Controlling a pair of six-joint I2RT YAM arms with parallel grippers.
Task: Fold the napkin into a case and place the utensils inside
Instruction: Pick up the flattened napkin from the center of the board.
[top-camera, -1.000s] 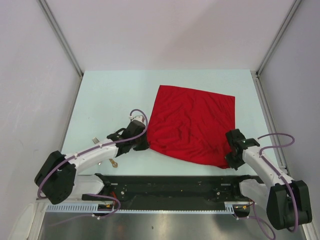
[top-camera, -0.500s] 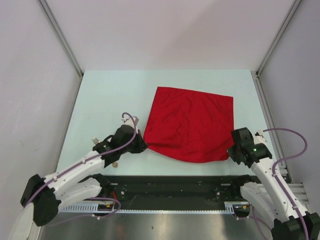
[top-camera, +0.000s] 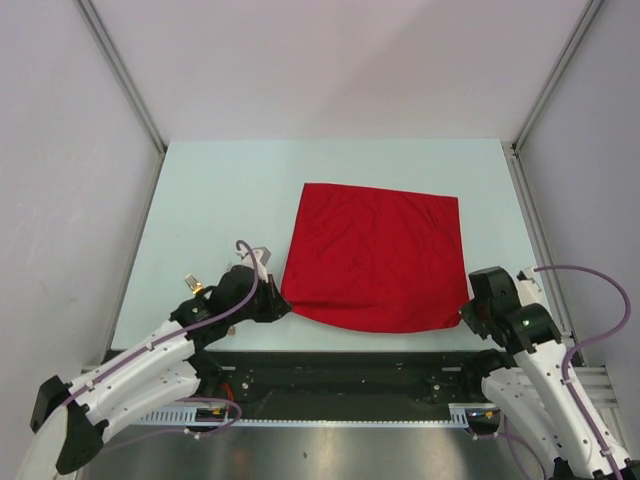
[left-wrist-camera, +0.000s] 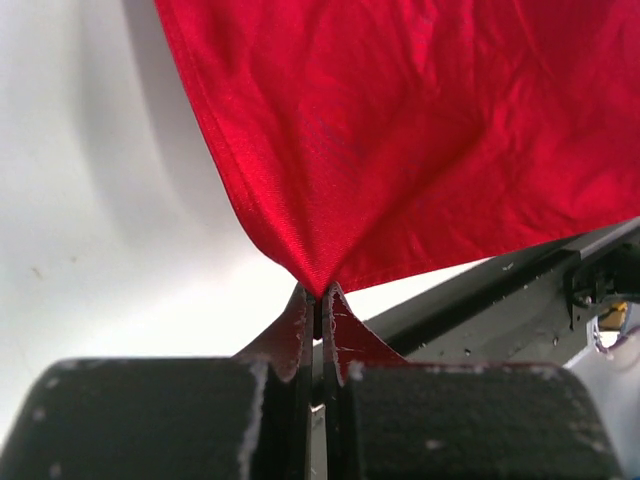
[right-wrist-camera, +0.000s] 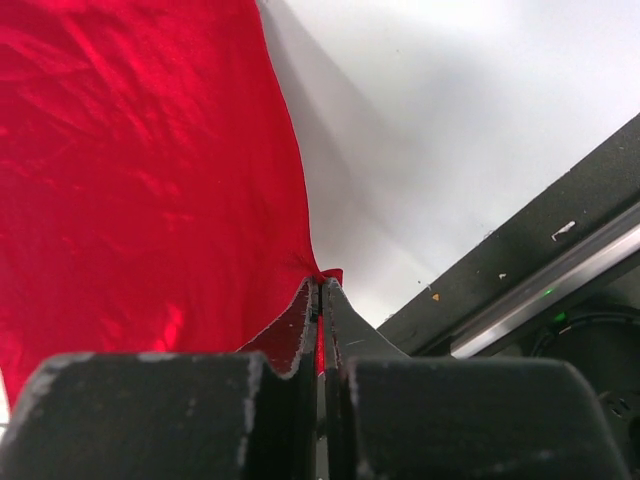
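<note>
The red napkin (top-camera: 375, 255) is spread open over the right half of the pale table, its near edge at the table's front. My left gripper (top-camera: 280, 305) is shut on the napkin's near left corner (left-wrist-camera: 318, 280). My right gripper (top-camera: 468, 312) is shut on its near right corner (right-wrist-camera: 325, 275). Both near corners are lifted a little, and the cloth (right-wrist-camera: 140, 180) sags between them. A gold utensil (top-camera: 197, 288) peeks out at the near left beside my left arm; the other utensils are hidden under that arm.
A black rail (top-camera: 350, 365) runs along the table's near edge under both wrists. Grey walls with metal posts (top-camera: 120, 75) close in the left, back and right. Bare table (top-camera: 220, 190) lies left of the napkin and behind it.
Both grippers have risen with the napkin's corners. The cloth slid slightly nearer. The left arm swung out to the left.
</note>
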